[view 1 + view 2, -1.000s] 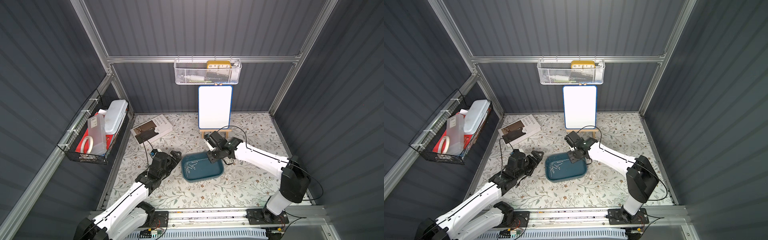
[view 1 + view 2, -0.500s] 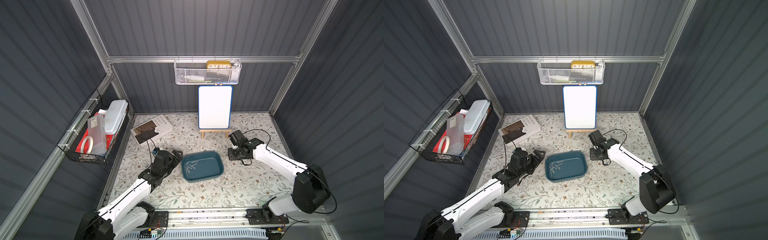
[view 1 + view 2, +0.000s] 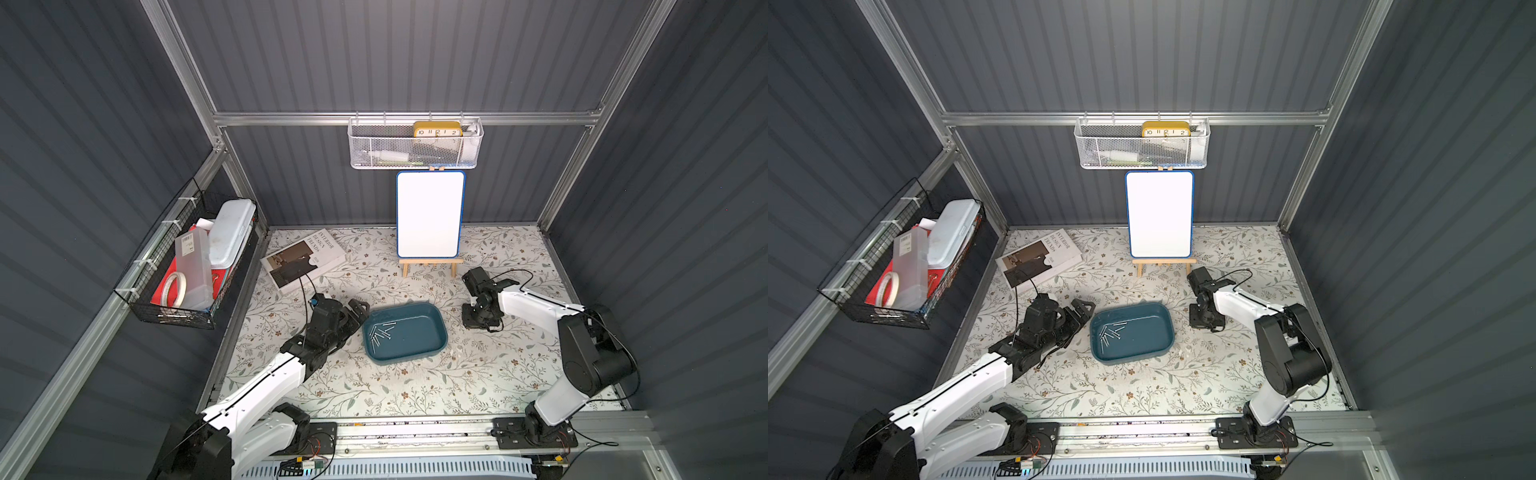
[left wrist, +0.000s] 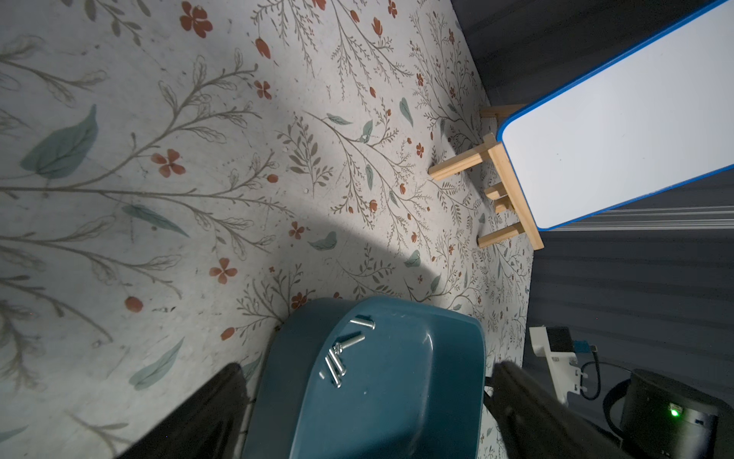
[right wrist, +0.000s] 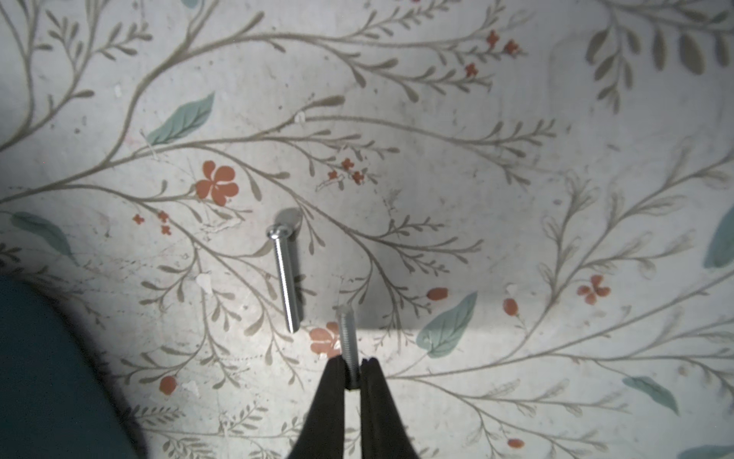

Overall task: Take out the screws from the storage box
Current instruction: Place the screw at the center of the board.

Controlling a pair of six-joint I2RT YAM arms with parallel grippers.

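The storage box (image 3: 419, 338) (image 3: 1144, 338) is a teal tray in mid-table, with several silver screws (image 3: 381, 332) (image 3: 1111, 332) (image 4: 340, 357) in its left end. My left gripper (image 3: 358, 316) (image 4: 367, 369) is open. Its fingers (image 4: 206, 413) hang above the table by the box's back left corner. My right gripper (image 3: 478, 322) (image 5: 352, 365) is low over the table, right of the box. It is shut on one screw (image 5: 346, 334), which points out from the tips. Another screw (image 5: 284, 274) lies flat on the table beside it.
A whiteboard on a wooden easel (image 3: 430, 220) stands behind the box and a book (image 3: 303, 259) lies at the back left. A black wire basket (image 3: 187, 266) hangs on the left wall. A white mesh basket (image 3: 415, 143) hangs on the back wall.
My right gripper has swung from over the box out to the right and down toward the table, carrying a screw. The left gripper has edged up to the box's end.
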